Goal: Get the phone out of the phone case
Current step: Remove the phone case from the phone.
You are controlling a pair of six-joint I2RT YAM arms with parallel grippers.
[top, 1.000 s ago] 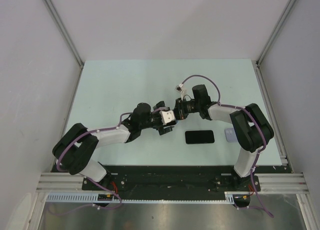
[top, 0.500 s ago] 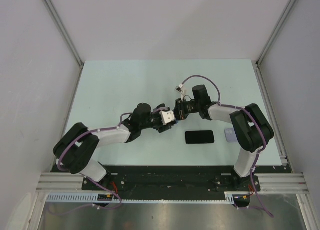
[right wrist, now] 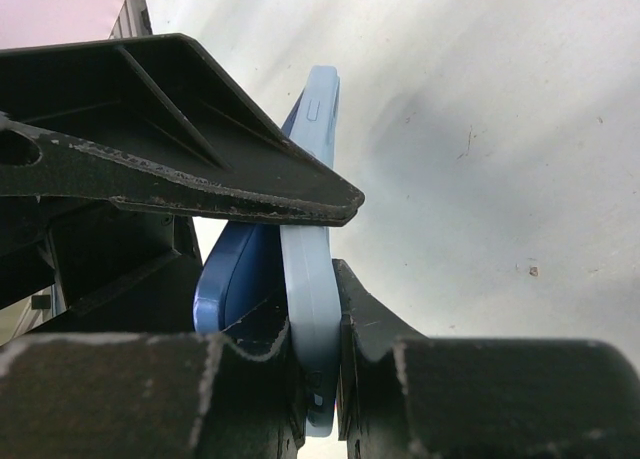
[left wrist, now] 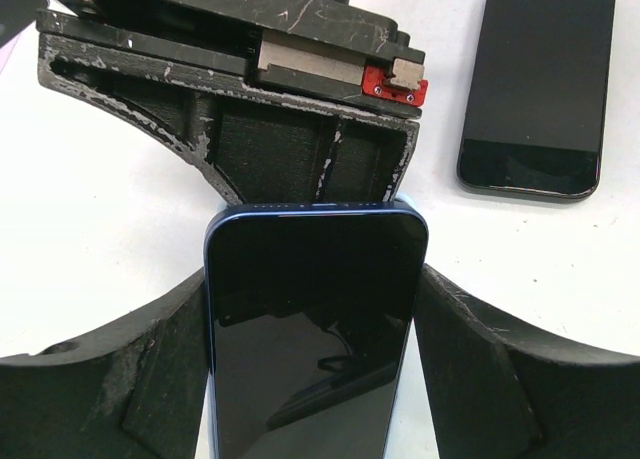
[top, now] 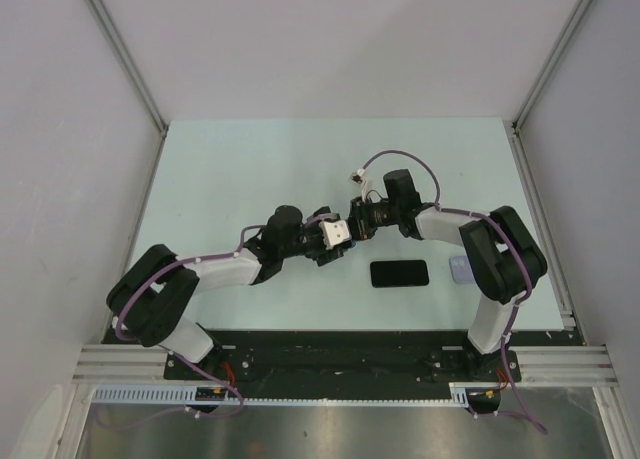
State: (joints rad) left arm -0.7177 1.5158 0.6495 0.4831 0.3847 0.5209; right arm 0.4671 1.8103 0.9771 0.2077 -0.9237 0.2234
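In the left wrist view, my left gripper [left wrist: 315, 324] is shut on the sides of a blue-edged phone [left wrist: 315, 299] with a dark screen. Its far end butts against my right gripper [left wrist: 300, 129]. In the right wrist view, my right gripper [right wrist: 318, 324] is shut on the edge of a light blue phone case [right wrist: 312, 269]. The darker blue phone [right wrist: 232, 274] stands apart from the case on the left. In the top view the two grippers, left [top: 328, 241] and right [top: 358, 219], meet above mid-table.
A second black phone [top: 399, 273] lies flat on the pale table, near the right of the grippers; it also shows in the left wrist view [left wrist: 537, 84]. A small light blue object [top: 460, 269] lies beside the right arm. Grey walls enclose the table.
My left gripper has closed onto the sides of the blue-edged phone. The right arm and the phone on the table have not moved.
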